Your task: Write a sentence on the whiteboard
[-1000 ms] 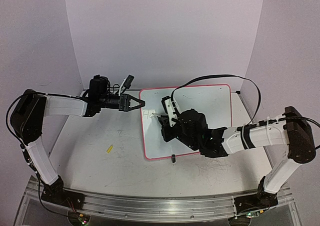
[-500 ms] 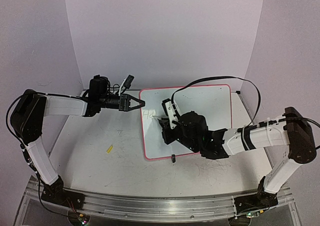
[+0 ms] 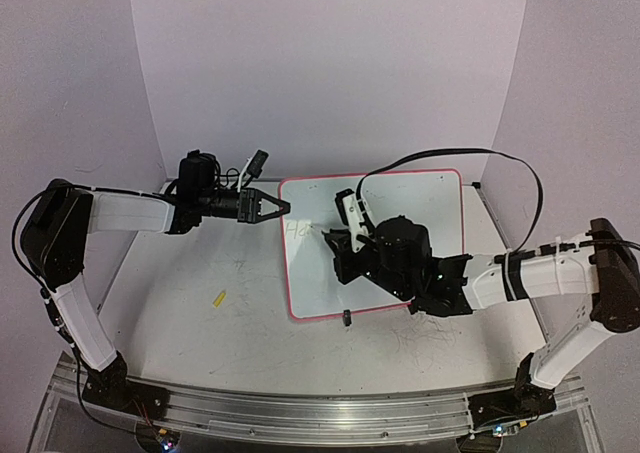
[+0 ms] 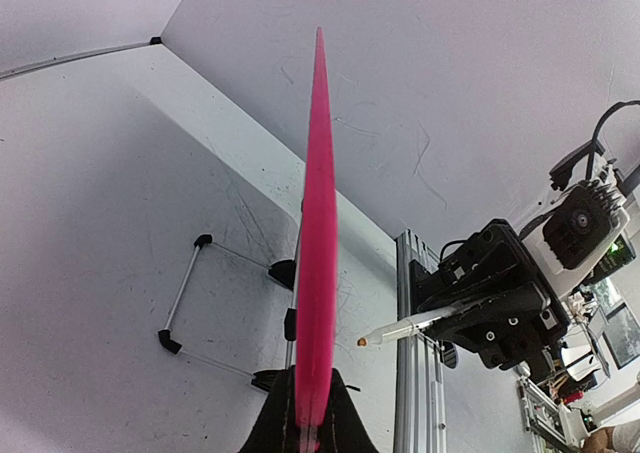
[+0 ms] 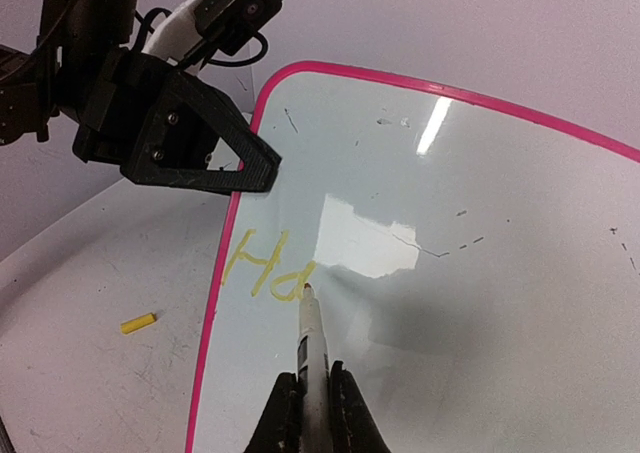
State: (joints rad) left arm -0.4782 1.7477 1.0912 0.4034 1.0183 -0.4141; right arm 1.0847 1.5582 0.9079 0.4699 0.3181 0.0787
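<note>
Left jaws clamp the left edge of the whiteboard [image 3: 420,203]; right jaws grip a marker [image 5: 310,335], tip at yellow lettering [image 5: 255,263].

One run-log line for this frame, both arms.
left gripper: shut on whiteboard left rim | right gripper: shut on marker, tip at the letters | sentence: only "Ha" written | yellow piece: on table

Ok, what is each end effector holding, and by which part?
The left end effector pinches the whiteboard by its left rim, near the far corner. The right end effector grips a marker by its barrel.
</note>
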